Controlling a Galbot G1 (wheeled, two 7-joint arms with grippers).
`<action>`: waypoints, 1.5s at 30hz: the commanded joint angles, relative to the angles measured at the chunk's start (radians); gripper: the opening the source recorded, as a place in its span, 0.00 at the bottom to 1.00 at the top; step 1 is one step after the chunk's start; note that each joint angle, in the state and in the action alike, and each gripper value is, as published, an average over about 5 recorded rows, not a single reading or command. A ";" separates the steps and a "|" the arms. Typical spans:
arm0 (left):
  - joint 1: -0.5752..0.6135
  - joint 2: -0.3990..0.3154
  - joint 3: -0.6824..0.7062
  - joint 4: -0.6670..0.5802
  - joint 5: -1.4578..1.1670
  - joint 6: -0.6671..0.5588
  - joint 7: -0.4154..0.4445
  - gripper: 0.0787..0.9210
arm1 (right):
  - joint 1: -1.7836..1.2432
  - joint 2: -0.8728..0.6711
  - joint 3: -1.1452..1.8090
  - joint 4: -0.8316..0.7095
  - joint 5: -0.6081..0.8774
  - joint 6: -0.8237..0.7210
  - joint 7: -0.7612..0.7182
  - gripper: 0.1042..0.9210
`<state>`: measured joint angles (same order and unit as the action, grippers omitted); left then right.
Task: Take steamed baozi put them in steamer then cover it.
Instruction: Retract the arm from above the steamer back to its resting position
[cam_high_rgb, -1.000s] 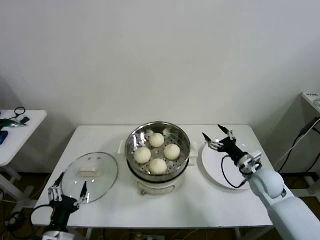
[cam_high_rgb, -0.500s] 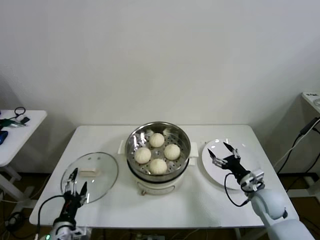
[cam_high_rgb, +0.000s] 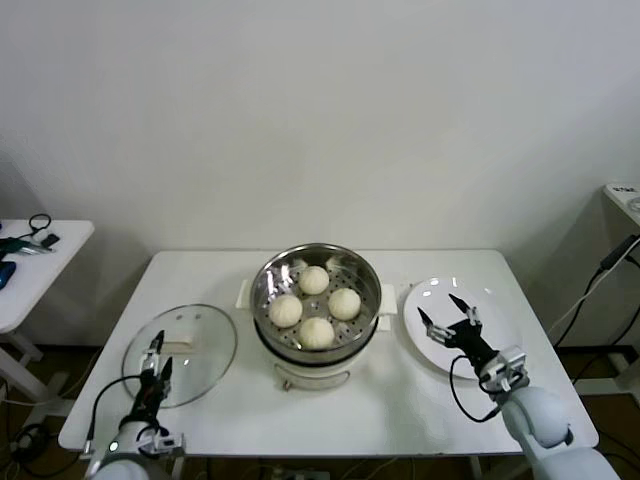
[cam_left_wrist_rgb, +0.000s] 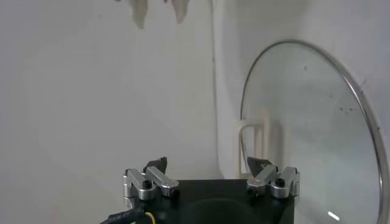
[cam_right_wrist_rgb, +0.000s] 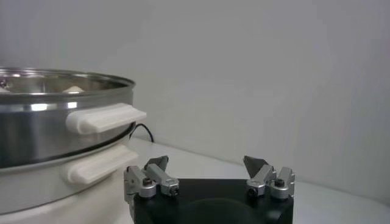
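Our left gripper (cam_high_rgb: 154, 357) sits low at the near left corner of the bench, its two fingers spread apart and pointing away from us, holding nothing; its forearm is mostly cut off by the head view's lower edge. Our right gripper (cam_high_rgb: 447, 317) reaches forward from the near right, fingers likewise parted and unloaded. Behind it, the white right wrist and forearm (cam_high_rgb: 541, 420) angle back toward our body.

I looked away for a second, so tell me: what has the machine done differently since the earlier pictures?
Only the right arm pulled back toward the robot. The right end effector drew back over the white plate, open and holding nothing; the left end effector slid inward onto the cover's near edge. The four baozi, the steamer and the cover stayed put.
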<state>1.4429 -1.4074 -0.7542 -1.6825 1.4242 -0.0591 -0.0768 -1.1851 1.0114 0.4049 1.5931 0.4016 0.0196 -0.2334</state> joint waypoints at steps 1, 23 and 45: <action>-0.112 0.010 0.007 0.155 0.060 -0.005 -0.048 0.88 | -0.015 0.007 0.007 -0.003 -0.026 0.002 0.000 0.88; -0.215 0.022 0.026 0.260 0.053 -0.005 -0.094 0.88 | -0.012 0.016 -0.003 -0.014 -0.072 0.007 -0.001 0.88; -0.239 0.028 0.042 0.315 0.053 -0.019 -0.164 0.70 | -0.019 0.030 -0.009 -0.022 -0.120 0.020 -0.011 0.88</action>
<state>1.2119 -1.3831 -0.7145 -1.3890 1.4644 -0.0737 -0.2142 -1.2034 1.0399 0.3967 1.5712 0.2949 0.0357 -0.2423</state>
